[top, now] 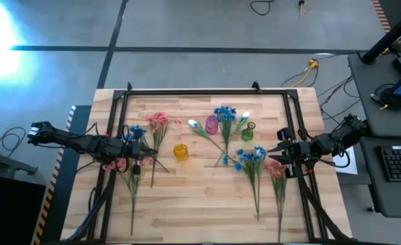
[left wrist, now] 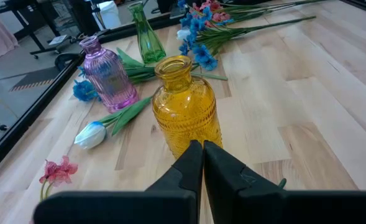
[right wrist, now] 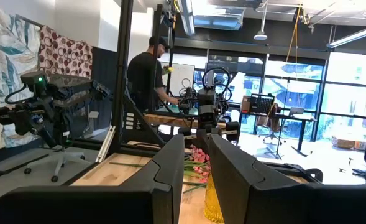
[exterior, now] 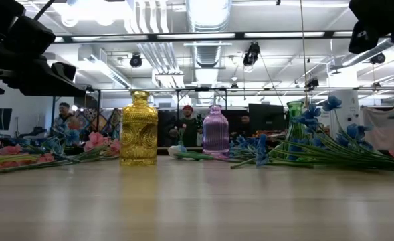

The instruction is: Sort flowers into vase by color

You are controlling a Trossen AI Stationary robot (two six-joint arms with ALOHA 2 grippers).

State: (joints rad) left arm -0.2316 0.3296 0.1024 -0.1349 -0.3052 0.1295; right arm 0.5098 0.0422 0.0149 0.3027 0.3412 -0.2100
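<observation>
On the table, blue flowers lie lengthwise, blossoms toward the vases.

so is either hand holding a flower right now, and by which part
No. The left hand is shut on nothing, facing the yellow vase. The right hand has nothing between its fingers.

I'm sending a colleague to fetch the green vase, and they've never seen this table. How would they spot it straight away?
Start at the wooden table and look to its far middle, where three glass vases stand. The green vase is the one furthest right, beside the purple vase, among blue flowers. It is slim and flared, whereas the purple and yellow vase are squat, ribbed bottles.
</observation>
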